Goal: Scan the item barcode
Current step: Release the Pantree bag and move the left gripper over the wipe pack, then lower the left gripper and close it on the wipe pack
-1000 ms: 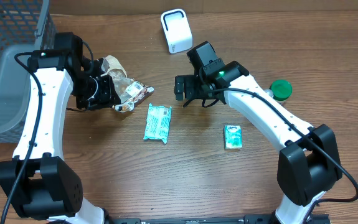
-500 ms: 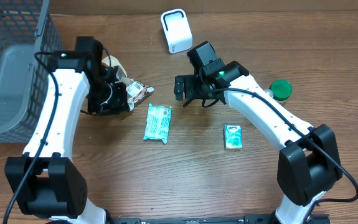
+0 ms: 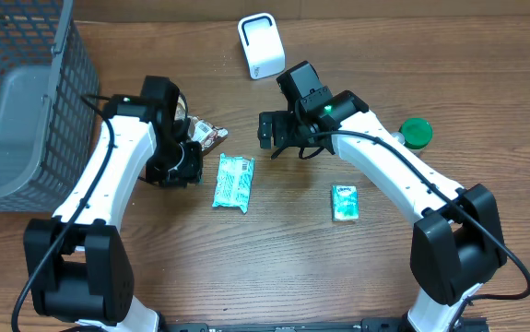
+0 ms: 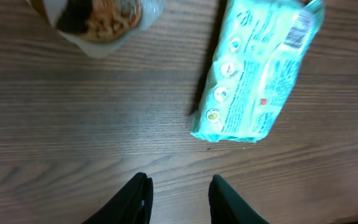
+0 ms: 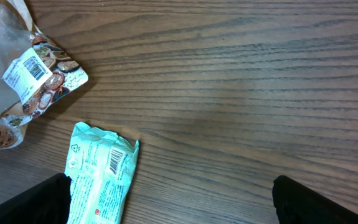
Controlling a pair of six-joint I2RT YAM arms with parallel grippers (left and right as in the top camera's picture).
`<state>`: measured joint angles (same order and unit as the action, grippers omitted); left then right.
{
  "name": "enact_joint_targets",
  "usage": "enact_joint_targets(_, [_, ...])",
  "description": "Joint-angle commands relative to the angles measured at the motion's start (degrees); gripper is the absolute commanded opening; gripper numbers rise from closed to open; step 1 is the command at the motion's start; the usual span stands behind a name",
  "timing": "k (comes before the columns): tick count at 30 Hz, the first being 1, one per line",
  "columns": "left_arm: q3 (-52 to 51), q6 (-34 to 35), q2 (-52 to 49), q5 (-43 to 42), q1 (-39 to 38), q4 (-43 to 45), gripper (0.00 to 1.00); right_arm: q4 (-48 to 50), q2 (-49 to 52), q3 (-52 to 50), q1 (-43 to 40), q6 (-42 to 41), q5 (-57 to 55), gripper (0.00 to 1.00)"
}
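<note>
The left claw hovers low over the wooden desk, its two dark fingers a narrow gap apart with nothing between them, just to the left of a teal packet lying flat. A crumpled clear snack bag rests on the desk near the packet's far left corner, its barcode label facing up. The right claw hangs just beyond the teal packet's far end, spread wide and empty. A white scanner stands farther back from the packet. To the packet's right lies a small green tissue pack, then a green lid. Well to the packet's left is a grey wire basket.
</note>
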<state>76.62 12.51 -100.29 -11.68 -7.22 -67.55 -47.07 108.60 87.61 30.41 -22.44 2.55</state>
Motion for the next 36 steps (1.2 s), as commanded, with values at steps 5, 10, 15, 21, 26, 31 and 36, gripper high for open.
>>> enact_joint_targets(5, [-5.14, 1.88, 0.22, 0.72, -1.84, 4.48, 0.35, 0.44, -0.11, -0.22, -0.17, 0.00, -0.37, 1.00])
enact_joint_targets(10, [-6.49, 2.12, 0.22, 0.72, -2.34, 6.54, 0.34, 0.44, -0.11, -0.22, -0.17, 0.00, -0.37, 1.00])
enact_joint_targets(15, [-7.02, 2.78, 0.22, 0.72, -2.75, 6.99, 0.36, 0.42, -0.11, -0.22, -0.17, 0.00, -0.37, 1.00])
enact_joint_targets(21, [-7.06, 2.82, 0.22, 0.72, -4.22, 7.02, 0.36, 0.44, -0.11, -0.22, -0.17, 0.00, -0.37, 1.00])
enact_joint_targets(26, [-7.06, 3.41, 0.22, 0.74, -5.97, 6.99, 0.35, 0.42, -0.11, -0.22, -0.17, 0.00, -0.37, 1.00])
enact_joint_targets(31, [-7.06, 4.50, 0.22, 0.74, -7.32, 7.19, 0.36, 0.42, -0.11, -0.22, -0.17, 0.00, -0.37, 1.00])
enact_joint_targets(36, [-7.13, 5.44, 0.22, 0.96, -9.07, 8.02, 0.36, 0.42, -0.11, -0.22, -0.17, 0.00, -0.37, 1.00])
